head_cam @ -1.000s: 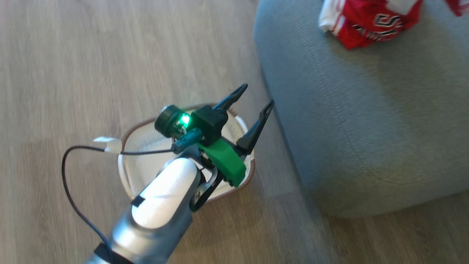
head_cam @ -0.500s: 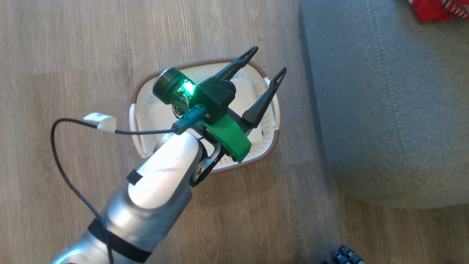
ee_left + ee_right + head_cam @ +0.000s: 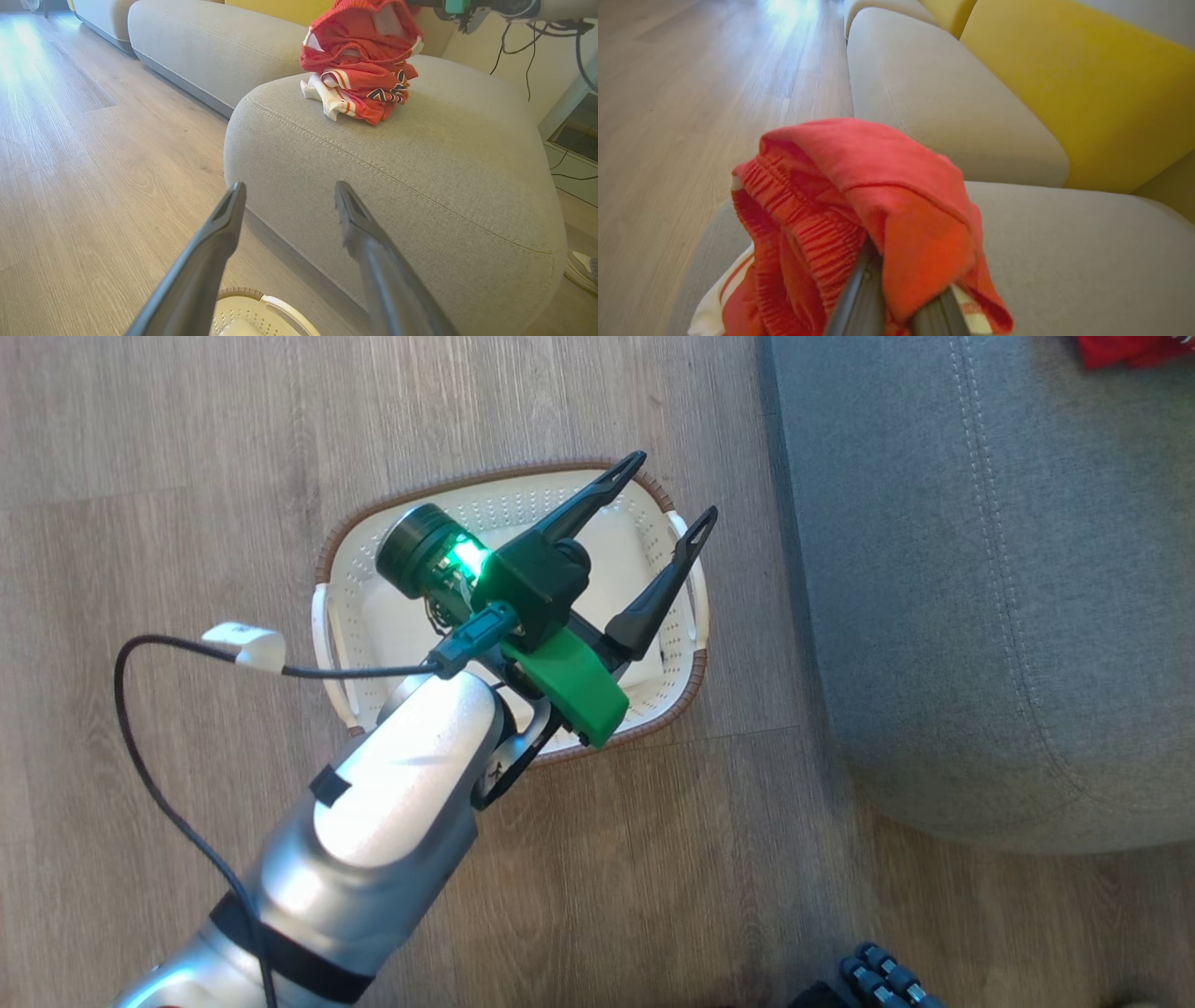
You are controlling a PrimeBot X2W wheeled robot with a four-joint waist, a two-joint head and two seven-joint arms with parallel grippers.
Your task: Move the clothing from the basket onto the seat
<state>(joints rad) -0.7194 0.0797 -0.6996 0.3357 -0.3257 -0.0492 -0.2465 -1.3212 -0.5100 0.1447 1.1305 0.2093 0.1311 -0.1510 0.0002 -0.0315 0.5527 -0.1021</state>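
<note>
Currently right fingers [image 3: 860,303] are clenching the soft, light clothing [image 3: 887,186] by a bunched fold. Left fingers [image 3: 665,586] are hanging released over the basket [image 3: 467,479], nine o'clock of the seat [image 3: 980,616].

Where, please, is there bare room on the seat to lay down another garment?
The seat is bare from its stitched front seam up to the clothing, and across the wide stretch right of that pile in the left wrist view. It is crowded at the pile, where the right pincer is shut on the top red piece.
</note>
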